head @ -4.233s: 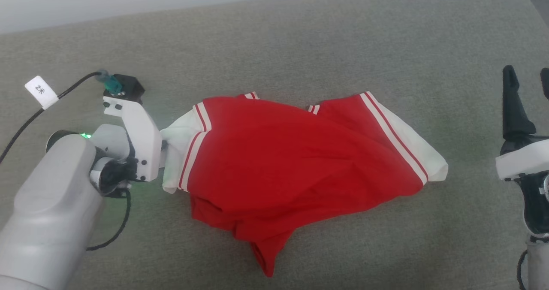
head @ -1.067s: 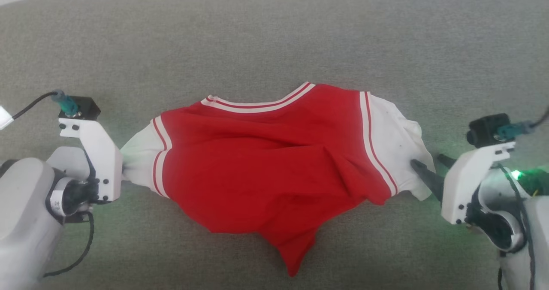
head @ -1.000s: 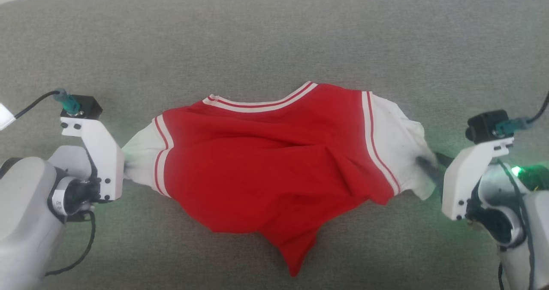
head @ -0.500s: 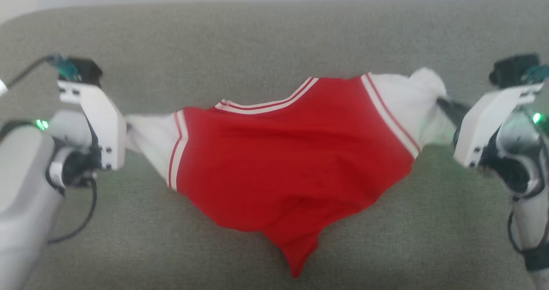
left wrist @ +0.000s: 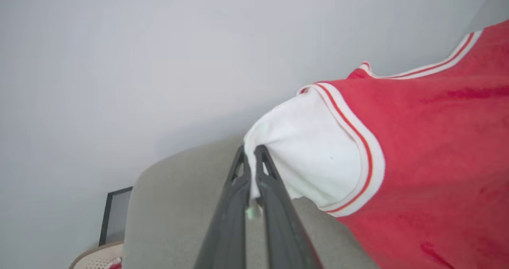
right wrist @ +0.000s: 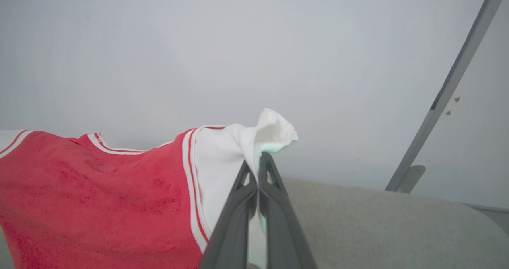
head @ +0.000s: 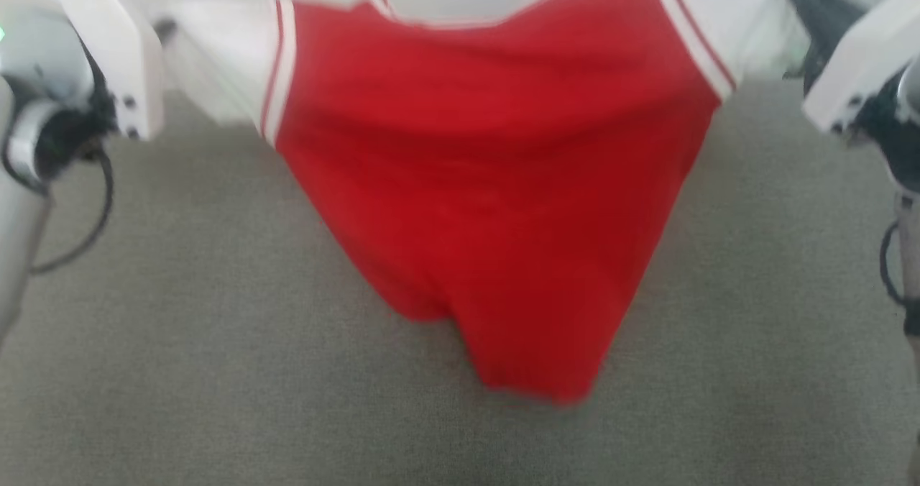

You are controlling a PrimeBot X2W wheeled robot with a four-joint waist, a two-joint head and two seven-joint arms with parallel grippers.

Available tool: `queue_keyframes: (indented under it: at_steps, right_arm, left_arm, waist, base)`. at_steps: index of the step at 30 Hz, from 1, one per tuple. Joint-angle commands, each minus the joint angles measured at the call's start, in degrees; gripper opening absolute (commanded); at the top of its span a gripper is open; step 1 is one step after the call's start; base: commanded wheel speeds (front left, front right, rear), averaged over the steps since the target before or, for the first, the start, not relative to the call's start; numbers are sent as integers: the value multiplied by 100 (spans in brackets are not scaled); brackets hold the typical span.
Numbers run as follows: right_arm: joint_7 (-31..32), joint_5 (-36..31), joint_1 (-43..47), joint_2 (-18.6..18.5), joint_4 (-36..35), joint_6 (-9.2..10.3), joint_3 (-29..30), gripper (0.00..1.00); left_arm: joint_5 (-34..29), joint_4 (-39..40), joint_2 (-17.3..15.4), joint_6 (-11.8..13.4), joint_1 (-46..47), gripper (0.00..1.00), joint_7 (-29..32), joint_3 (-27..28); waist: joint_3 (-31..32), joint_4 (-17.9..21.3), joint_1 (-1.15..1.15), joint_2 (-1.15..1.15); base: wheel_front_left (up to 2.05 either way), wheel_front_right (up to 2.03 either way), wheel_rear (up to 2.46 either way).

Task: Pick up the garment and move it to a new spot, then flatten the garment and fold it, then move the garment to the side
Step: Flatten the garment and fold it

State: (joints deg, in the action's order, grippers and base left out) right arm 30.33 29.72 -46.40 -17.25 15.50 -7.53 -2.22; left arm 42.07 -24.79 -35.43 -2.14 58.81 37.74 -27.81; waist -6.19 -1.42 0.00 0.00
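The garment [head: 489, 184], a red T-shirt with white striped-trim sleeves, hangs spread between my two grippers, its lower part drooping to the grey cushion [head: 215, 371]; whether the hem touches is unclear. My left gripper [head: 167, 30] is at the upper left. In the left wrist view it [left wrist: 250, 151] is shut on the edge of the garment's [left wrist: 437, 141] white sleeve [left wrist: 314, 157]. My right gripper [head: 801, 1] is at the upper right. The right wrist view shows it [right wrist: 258, 157] shut on the bunched white sleeve [right wrist: 254, 137] of the garment [right wrist: 99, 189]. The chest print is hidden.
A pale wall rises behind the cushion's far edge. A slanted grey bar [right wrist: 449, 86] stands at the right beyond the cushion [right wrist: 397, 229]. Past the cushion's left end sit a dark frame [left wrist: 115, 213] and a round pale object [left wrist: 95, 259].
The right gripper has shut on the right sleeve. Both grippers have risen, lifting the garment off the cushion and stretching it between them. The head view has shifted as well.
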Motion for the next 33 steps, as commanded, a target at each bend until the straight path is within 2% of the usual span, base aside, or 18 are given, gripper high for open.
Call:
queue_keyframes:
  at_steps: [1, 10, 16, 25, 29, 33]
  right_arm:
    - [-83, 2, -164, 68, 31, 8, 7, 0]
    - [-377, -84, -1004, 238, 336, 7, -47, 0]
    - [-655, -149, -1408, 241, 619, 7, -118, 0]
    - [-1756, -507, -2389, -5, 1290, 6, -466, 0]
    - [-2440, -721, -2913, -99, 1728, 6, -714, 0]
    - [-3397, -1056, -3562, -212, 2161, 8, -890, 0]
  left_arm:
    - [-89, -53, 19, -54, 220, 0, -112, 20]
    - [-304, -515, 154, -208, 1153, 0, -431, -22]
    - [-431, -686, 252, -237, 1542, 0, -553, -77]
    - [-757, -945, 550, -179, 2364, 0, -1169, -145]
    - [-984, -1163, 760, -90, 2865, 0, -1575, -191]
    - [-1271, -1416, 960, 17, 3439, 0, -2196, -227]
  waist:
    - [159, 3, 0, 0]
    - [427, 47, 0, 0]
    - [318, 54, 0, 0]
    - [-706, 48, 0, 0]
    - [-1255, 32, 0, 0]
    - [-1771, 4, 0, 0]
  base:
    - [0, 0, 0]
    - [0, 0, 0]
    - [0, 0, 0]
    - [0, 0, 0]
    - [0, 0, 0]
    - [0, 0, 0]
